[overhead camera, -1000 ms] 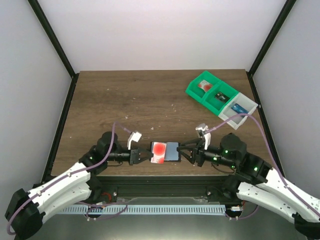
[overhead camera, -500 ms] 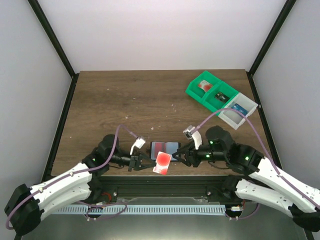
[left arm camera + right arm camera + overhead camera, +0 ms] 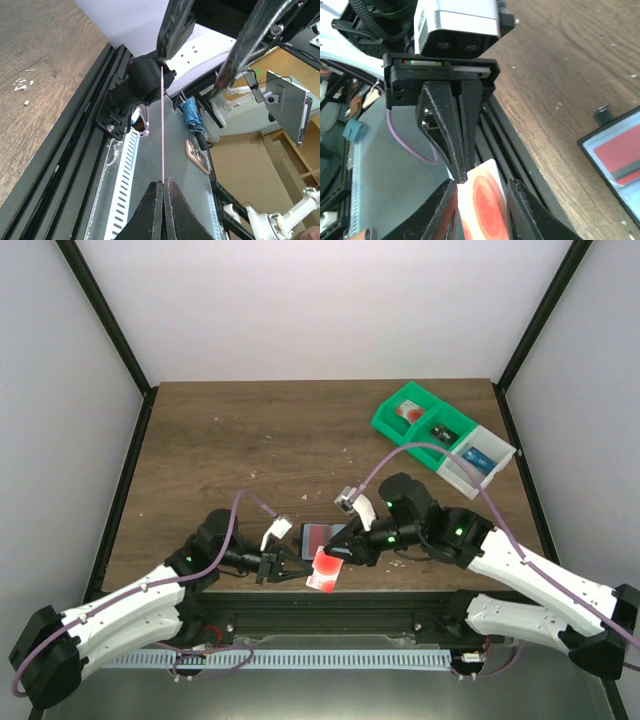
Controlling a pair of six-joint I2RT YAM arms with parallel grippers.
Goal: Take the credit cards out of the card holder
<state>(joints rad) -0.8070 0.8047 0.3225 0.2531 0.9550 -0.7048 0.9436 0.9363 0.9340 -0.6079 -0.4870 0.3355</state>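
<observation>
From above, the flat light blue folding card holder point(image 3: 318, 534) lies open on the brown wooden table point(image 3: 250, 440), close to the near edge, about the middle. Just in front of it, over the edge, the left gripper point(image 3: 300, 568) holds the pale thin credit card with a large red circle point(image 3: 325, 573). The right gripper point(image 3: 338, 553) meets the card from the other side.

In the left wrist view the card point(image 3: 163, 125) shows as a thin line. The left gripper point(image 3: 163, 186) has its jaws pressed together on the end of it.

In the right wrist view the card point(image 3: 487, 215) stands between the fingers of the right gripper point(image 3: 481, 186). The jaws are narrow, close at both long edges; whether they press I cannot tell. The left gripper point(image 3: 461, 175) pinches the far end. The card holder point(image 3: 598, 146) lies at the right on the table, a red card point(image 3: 625, 150) inside it.
</observation>
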